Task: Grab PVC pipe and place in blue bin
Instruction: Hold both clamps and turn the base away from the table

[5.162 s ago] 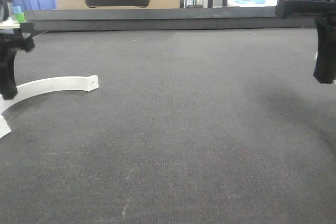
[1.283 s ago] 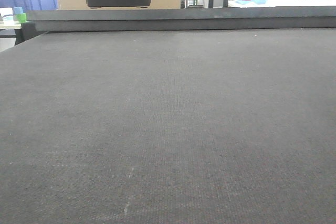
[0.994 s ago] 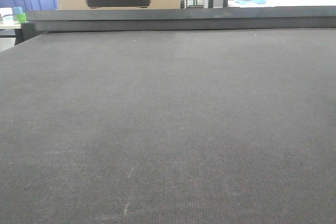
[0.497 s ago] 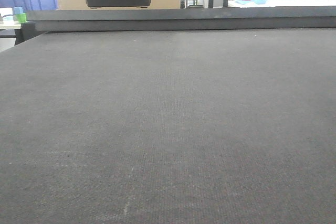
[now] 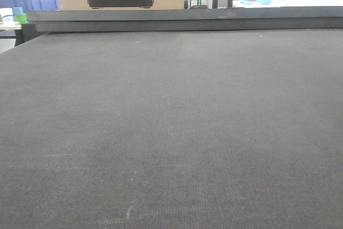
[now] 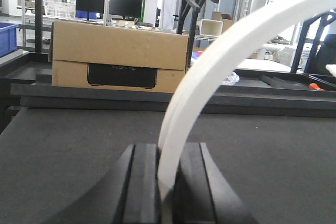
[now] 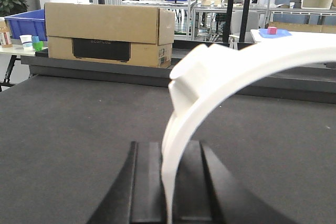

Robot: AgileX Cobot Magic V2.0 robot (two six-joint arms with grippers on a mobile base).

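Left claw (image 6: pixel 167 182) is clamped hard on a curved white pipe (image 6: pixel 220 61). Its black fingers (image 6: pixel 142 182) pinch the lower end, and the pipe arcs up and off to the right above the dark mat (image 6: pixel 63 145).

Right claw (image 7: pixel 169 182), same story: squeezed shut on a second white pipe (image 7: pixel 247 61), this one with a blocky lug near the bend, also sweeping off to the right.

So both pipes are in the claws, not in the blue bin (image 7: pixel 23 20). That bin sits past the table's far rail, just left of the cardboard box (image 7: pixel 105 30), with small cups (image 7: pixel 29 41) in front of it. A pink block (image 7: pixel 271 30) sits on a table far off to the right.
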